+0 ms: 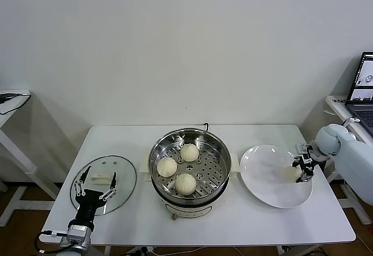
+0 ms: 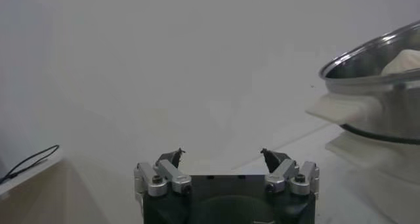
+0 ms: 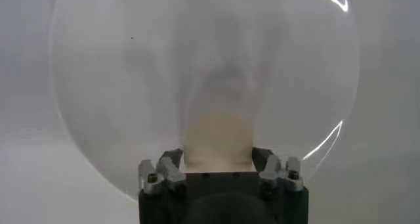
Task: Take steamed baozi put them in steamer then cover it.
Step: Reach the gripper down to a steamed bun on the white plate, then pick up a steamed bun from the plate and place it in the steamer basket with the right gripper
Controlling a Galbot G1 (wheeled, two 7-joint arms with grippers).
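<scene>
The right hand (image 1: 298,170) is closing on the fourth steamed baozi (image 1: 291,173) over the plate (image 1: 265,177). Three are seen in the steamer (image 1: 189,161). The left hand (image 1: 97,184) (released) is held above the cover (image 1: 124,183).

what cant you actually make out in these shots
- Fourth baozi: right wrist view shows it between the right gripper fingers; whether it is lifted off the plate cannot be told.
- Steamer: cut off by the frame edge in the left wrist view.
- Cover: the left gripper overlaps its handle in the head view; the left wrist view misses it.
</scene>
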